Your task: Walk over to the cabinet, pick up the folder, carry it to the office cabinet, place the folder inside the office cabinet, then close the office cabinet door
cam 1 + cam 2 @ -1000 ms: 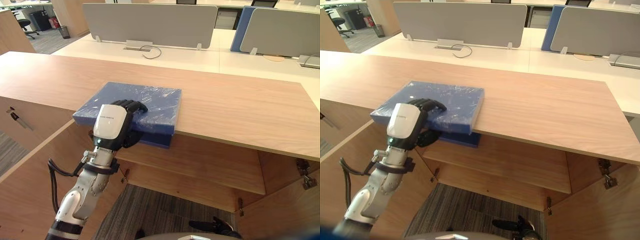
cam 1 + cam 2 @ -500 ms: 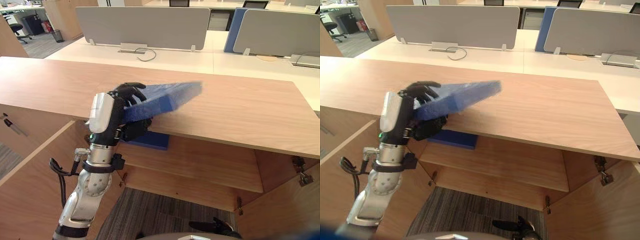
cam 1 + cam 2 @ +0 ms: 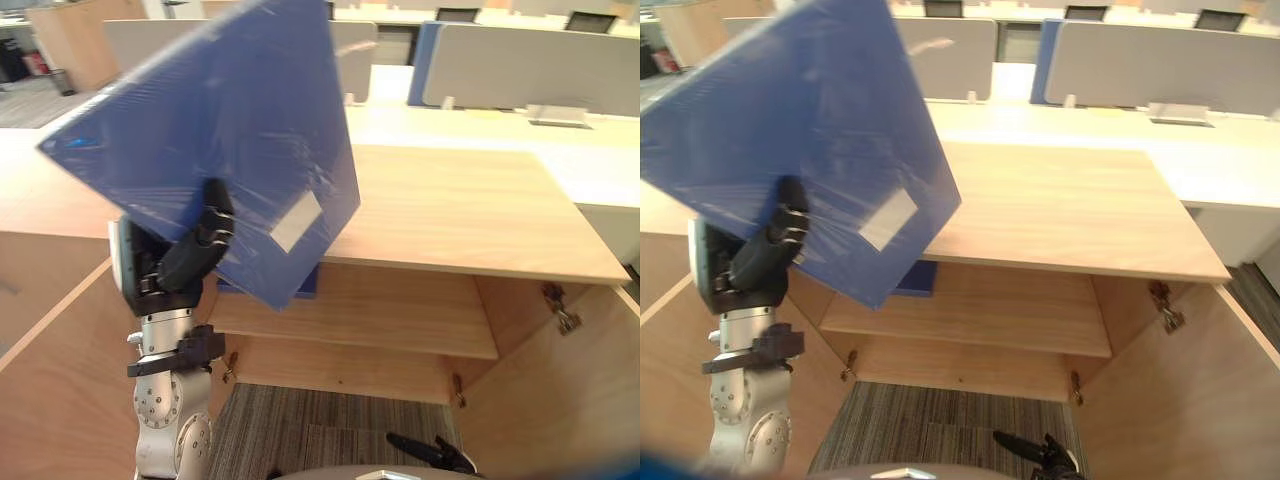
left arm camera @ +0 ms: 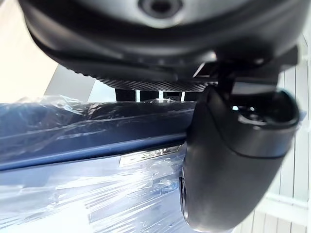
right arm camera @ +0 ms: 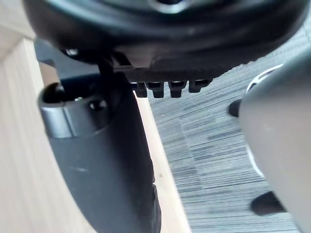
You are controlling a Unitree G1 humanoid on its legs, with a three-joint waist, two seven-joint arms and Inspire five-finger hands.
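Note:
A blue folder (image 3: 240, 130) wrapped in clear plastic, with a white label, is held up off the wooden cabinet top (image 3: 450, 210), tilted steeply on edge. My left hand (image 3: 185, 262) is shut on its lower edge, thumb over the face toward me and fingers behind. In the left wrist view the thumb (image 4: 228, 165) presses against the wrapped folder (image 4: 73, 145). My right hand (image 3: 430, 452) hangs low near the floor, with the fingers (image 5: 165, 87) relaxed and nothing in them.
The cabinet stands open below the top, with a shelf (image 3: 400, 320) inside and a second blue item (image 3: 305, 283) on it. Its doors swing out at the left (image 3: 60, 380) and right (image 3: 560, 400). Desks with grey dividers (image 3: 540, 70) lie behind.
The folder has gone from lying flat on the cabinet top to raised and tipped nearly upright in my left hand. The camera view has also shifted.

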